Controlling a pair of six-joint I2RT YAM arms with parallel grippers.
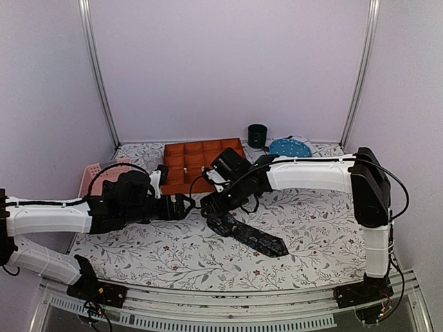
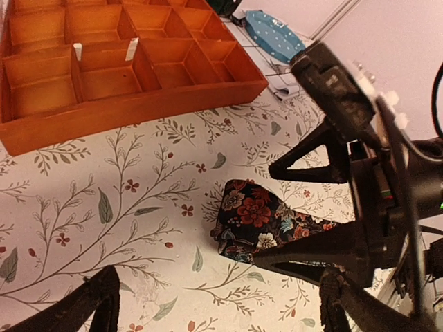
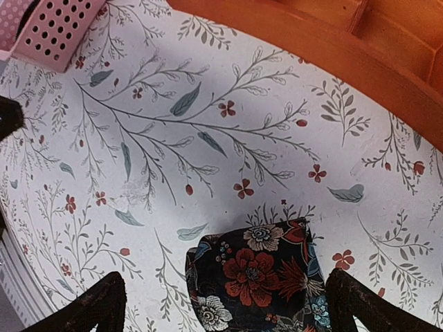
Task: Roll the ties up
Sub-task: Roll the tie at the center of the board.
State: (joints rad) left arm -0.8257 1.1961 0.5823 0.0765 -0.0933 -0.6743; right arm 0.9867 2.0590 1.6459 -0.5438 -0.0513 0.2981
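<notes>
1. The tie lies on the counter, with its folded end toward the left arm and its pointed end trailing to the near right.
2. The right gripper hangs over that fold, spread wide and grasping nothing. The left gripper is likewise released, just beside it.
3. Risks: a nudged fold may spring open or slide, and the crowded grippers may collide.
4. The orange compartment tray sits near behind and limits room, while the pink basket, blue dotted plate and dark cup stand well apart.
</notes>
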